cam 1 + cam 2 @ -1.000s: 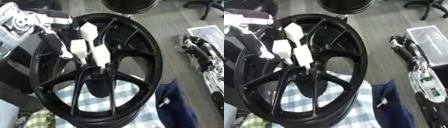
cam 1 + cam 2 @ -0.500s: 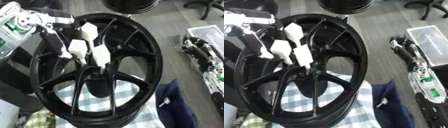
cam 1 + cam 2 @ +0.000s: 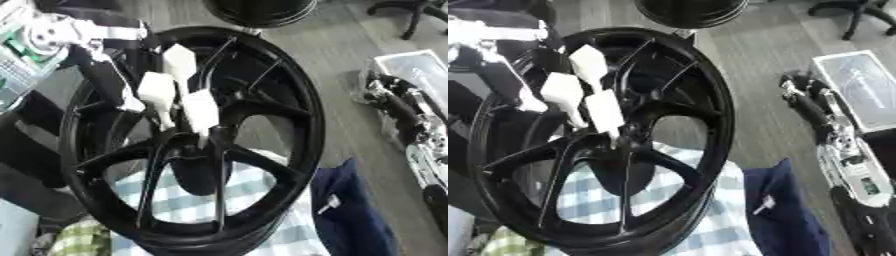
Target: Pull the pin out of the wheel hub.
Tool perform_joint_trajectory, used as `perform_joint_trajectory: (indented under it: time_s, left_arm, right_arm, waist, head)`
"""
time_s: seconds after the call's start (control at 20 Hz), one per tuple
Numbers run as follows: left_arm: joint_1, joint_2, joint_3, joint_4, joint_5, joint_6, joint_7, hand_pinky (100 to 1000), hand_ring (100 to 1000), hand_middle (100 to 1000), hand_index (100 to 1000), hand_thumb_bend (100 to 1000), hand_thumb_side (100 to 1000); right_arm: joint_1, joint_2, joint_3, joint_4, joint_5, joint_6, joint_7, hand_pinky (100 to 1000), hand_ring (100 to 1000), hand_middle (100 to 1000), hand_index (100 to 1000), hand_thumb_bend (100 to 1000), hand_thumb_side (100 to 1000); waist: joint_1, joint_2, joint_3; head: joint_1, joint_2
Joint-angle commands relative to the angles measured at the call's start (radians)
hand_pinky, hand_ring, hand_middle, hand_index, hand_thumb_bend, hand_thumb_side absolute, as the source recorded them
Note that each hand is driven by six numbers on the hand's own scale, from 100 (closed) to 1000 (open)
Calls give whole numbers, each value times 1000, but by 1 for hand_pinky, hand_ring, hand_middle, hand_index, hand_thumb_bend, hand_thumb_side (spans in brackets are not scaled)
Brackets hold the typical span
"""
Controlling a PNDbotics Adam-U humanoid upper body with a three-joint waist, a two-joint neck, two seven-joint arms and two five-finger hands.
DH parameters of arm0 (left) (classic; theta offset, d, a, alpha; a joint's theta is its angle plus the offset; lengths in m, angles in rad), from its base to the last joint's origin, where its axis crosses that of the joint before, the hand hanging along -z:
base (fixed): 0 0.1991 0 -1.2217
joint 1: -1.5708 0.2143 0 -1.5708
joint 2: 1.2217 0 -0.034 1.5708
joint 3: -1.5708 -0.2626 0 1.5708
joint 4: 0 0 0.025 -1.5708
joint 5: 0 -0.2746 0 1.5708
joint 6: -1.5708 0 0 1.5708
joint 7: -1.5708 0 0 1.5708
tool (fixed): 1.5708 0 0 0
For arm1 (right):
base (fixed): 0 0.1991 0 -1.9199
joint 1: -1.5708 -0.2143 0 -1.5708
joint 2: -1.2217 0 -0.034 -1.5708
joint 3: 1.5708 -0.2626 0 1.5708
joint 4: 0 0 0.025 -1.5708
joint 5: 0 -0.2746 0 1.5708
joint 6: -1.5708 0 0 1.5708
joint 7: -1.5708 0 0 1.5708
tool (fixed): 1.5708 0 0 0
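Left eye view: large glossy black spoked wheel stands tilted, filling centre of frame, lower rim on blue-and-white checked cloth. Robot's left hand, white-tipped fingers extended and spread, reaches from upper left down to wheel's central hub. Pin itself not discernible. Dark blue fabric just right of rim.

Right eye view: same wheel, spokes fanning from hub. Robot's right arm, black and silver, lies along right edge; cannot tell its hand's state.
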Motion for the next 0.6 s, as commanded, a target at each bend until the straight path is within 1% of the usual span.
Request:
perform_joint_trajectory:
  time_s: [0.05, 0.2, 0.35, 0.45, 0.6]
  left_arm:
    - [-15, 49, 50, -42, 12, 2, 20, 704, 603, 555, 432, 435, 116]
    - [0, 75, 98, -89, 34, 9, 46, 704, 599, 551, 429, 445, 119]
    - [31, 114, 160, -143, 65, 20, 82, 704, 594, 548, 428, 457, 122]
    - [67, 151, 204, -176, 85, 30, 111, 704, 591, 552, 427, 464, 122]
    - [141, 224, 283, -218, 109, 49, 160, 704, 588, 553, 425, 473, 123]
  right_arm:
    - [-7, -21, -7, -7, 6, -2, 1, 832, 747, 702, 795, 173, 483]
    - [-8, -21, -7, -7, 6, -2, 2, 832, 747, 702, 795, 172, 484]
    - [-8, -24, -9, -7, 6, -3, 1, 832, 747, 702, 795, 172, 483]
    - [-8, -26, -11, -8, 6, -4, -1, 832, 747, 702, 795, 172, 483]
    - [-8, -31, -16, -9, 6, -5, -6, 832, 747, 702, 795, 171, 482]
  waist:
    - [-4, -21, 1]
    - [-4, -20, 2]
    - [-4, -19, 5]
    - [-5, -18, 9]
    - [-6, -15, 16]
  head:
    - [0, -9]
    - [-1, -8]
    - [-4, -8]
    - [-9, -8]
    - [-18, -8]
